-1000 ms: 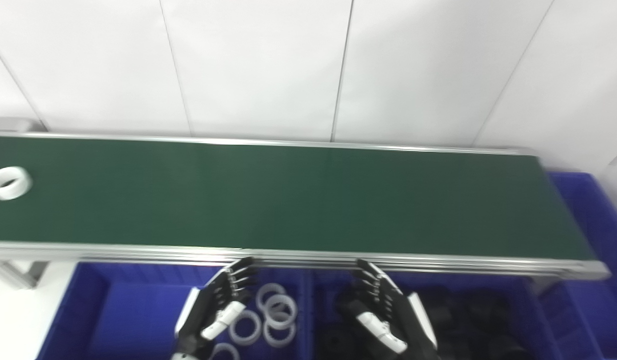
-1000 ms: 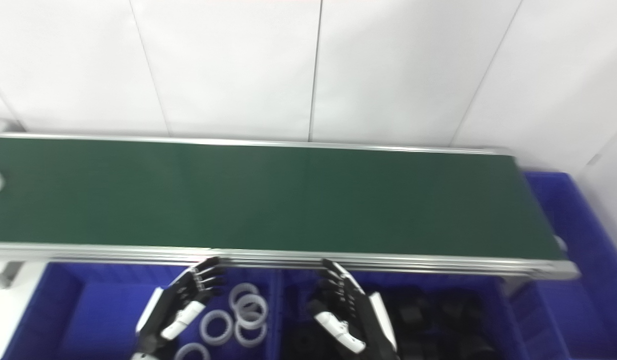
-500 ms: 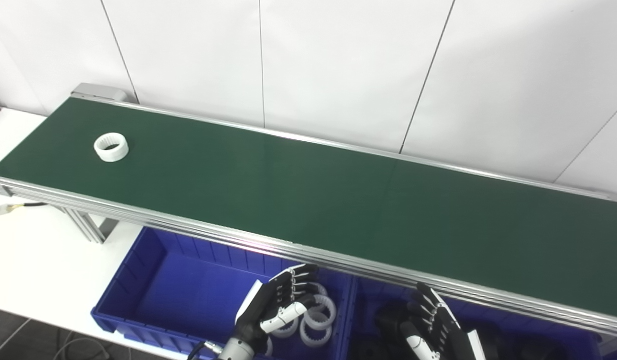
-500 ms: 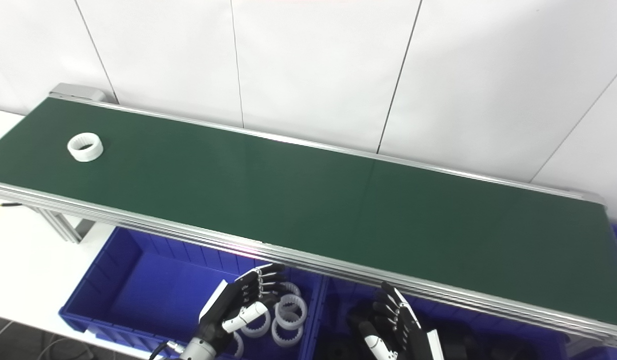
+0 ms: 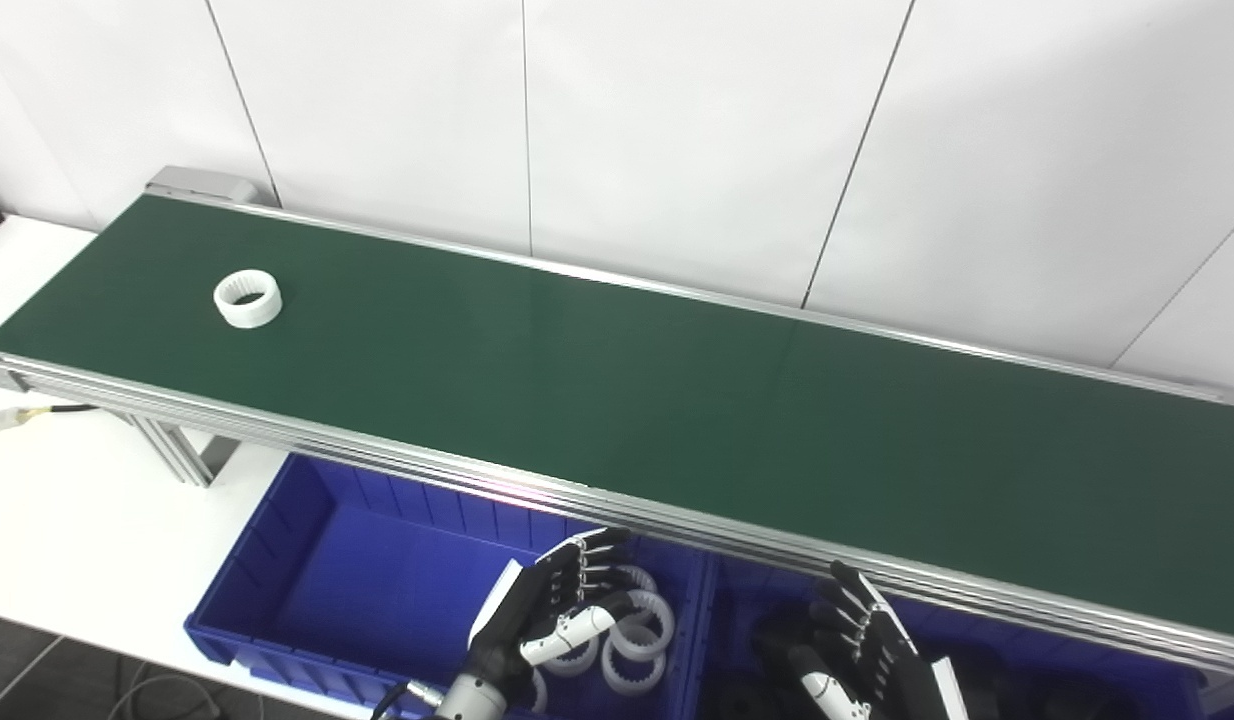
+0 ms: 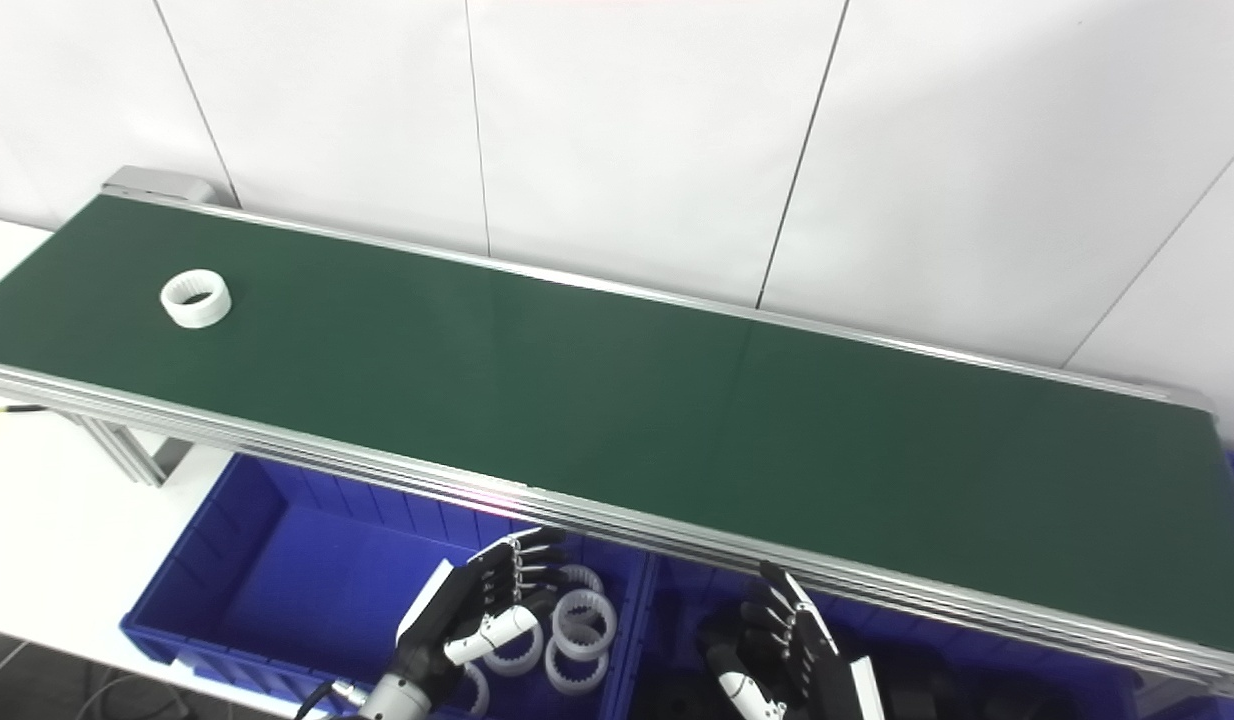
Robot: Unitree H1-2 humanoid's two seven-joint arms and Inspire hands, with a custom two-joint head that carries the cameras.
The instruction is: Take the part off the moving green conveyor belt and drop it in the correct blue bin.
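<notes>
A white toothed ring (image 5: pixel 247 300) lies on the green conveyor belt (image 5: pixel 617 380) near its far left end. Below the belt's front rail, my left hand (image 5: pixel 547 625) hovers open over the left blue bin (image 5: pixel 307 580), which holds several white rings (image 5: pixel 637 640). My right hand (image 5: pixel 867 660) is open above the right blue bin (image 6: pixel 1077 690), which holds dark parts. Both hands are empty and far from the ring on the belt.
The belt's aluminium rail (image 5: pixel 677 525) runs between the hands and the belt. A white table (image 5: pixel 67 520) shows at the left, with a cable (image 5: pixel 17 415) under the belt's end. White wall panels stand behind.
The camera swung left between one second ago and half a second ago. Since then the white ring has travelled a little to the right along the belt. Both hands stay open over the bins.
</notes>
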